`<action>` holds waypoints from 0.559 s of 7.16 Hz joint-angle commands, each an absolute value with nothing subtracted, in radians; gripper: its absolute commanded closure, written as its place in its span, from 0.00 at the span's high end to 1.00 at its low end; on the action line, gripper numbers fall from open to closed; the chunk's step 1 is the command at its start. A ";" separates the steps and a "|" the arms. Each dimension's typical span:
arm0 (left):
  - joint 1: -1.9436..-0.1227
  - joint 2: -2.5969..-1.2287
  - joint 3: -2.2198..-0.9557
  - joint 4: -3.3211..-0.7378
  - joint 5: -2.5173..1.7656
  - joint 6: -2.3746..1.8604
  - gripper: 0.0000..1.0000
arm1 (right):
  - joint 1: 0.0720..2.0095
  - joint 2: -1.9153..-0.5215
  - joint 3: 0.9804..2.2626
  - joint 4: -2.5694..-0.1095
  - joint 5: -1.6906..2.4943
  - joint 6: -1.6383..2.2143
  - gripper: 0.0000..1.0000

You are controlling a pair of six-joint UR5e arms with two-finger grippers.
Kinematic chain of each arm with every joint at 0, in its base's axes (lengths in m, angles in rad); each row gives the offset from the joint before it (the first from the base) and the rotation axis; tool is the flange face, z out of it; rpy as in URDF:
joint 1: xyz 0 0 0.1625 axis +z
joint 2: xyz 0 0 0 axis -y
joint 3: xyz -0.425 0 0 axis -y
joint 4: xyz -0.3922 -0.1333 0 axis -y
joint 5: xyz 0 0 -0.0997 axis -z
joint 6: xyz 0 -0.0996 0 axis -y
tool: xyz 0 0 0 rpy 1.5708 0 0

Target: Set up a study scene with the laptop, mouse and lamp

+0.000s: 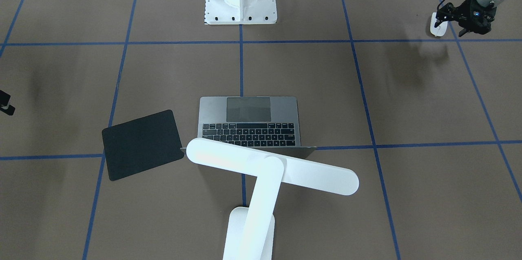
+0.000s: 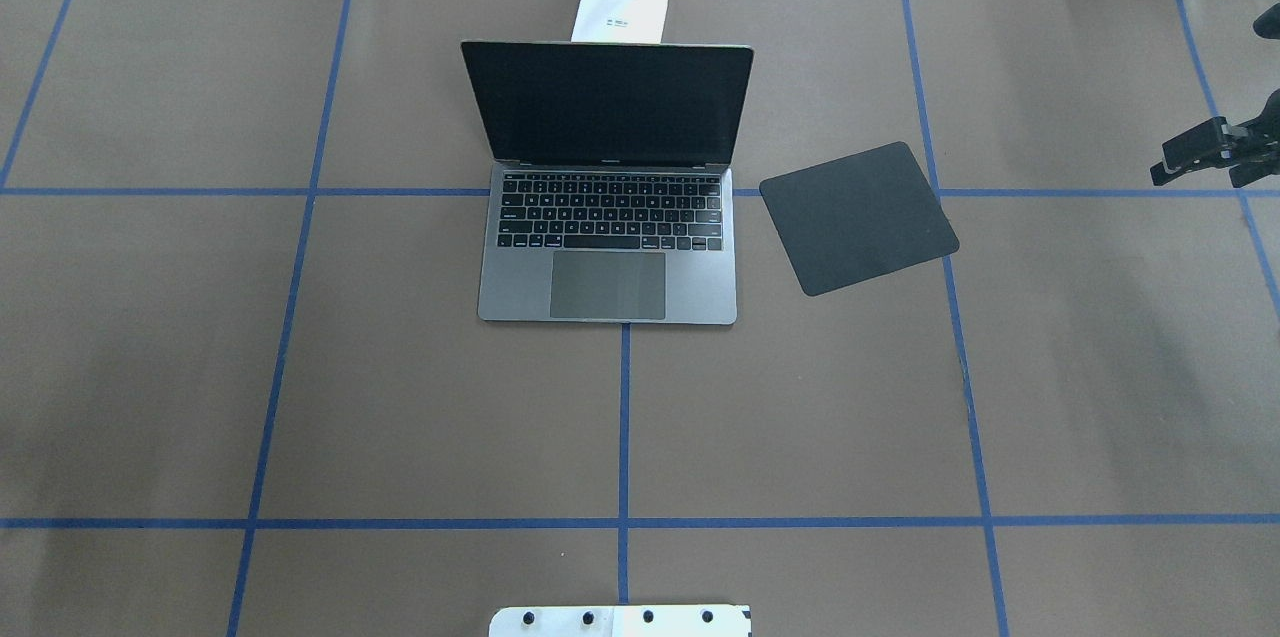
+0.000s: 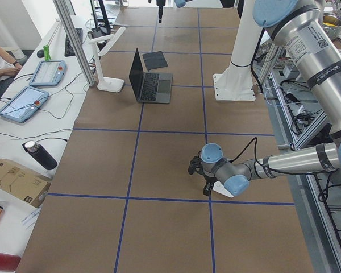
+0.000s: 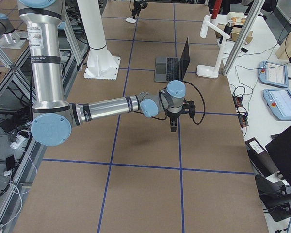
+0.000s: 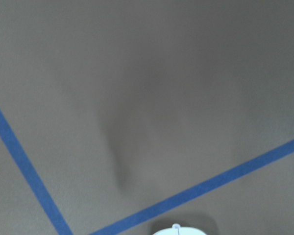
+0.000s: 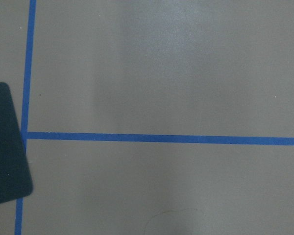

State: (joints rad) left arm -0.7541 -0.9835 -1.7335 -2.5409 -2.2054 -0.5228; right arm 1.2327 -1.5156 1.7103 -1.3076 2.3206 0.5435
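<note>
Upper right of the front view, the left gripper (image 1: 441, 20) is open above the mouse (image 1: 438, 27); lamp (image 1: 269, 170) bar overhangs the open laptop (image 1: 248, 123), mouse pad (image 1: 140, 144) beside; right gripper (image 2: 1200, 157) unclear

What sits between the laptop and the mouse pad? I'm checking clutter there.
Nothing: in the overhead view only a narrow strip of bare brown table separates the laptop from the mouse pad.

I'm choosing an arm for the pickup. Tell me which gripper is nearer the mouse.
Left. The left gripper is right at the mouse, far out on the robot's left. The right gripper hangs at the opposite end, beyond the mouse pad.
</note>
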 commanded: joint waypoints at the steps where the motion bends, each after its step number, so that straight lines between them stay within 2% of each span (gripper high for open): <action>1: -0.674 -0.977 -1.733 -2.560 -2.188 -0.615 1.00 | 1.230 -1.516 1.709 -1.307 2.324 0.545 0.99; 4: -0.621 -0.968 -1.724 -2.582 -2.142 -0.636 1.00 | 1.229 -1.516 1.707 -1.308 2.330 0.545 0.99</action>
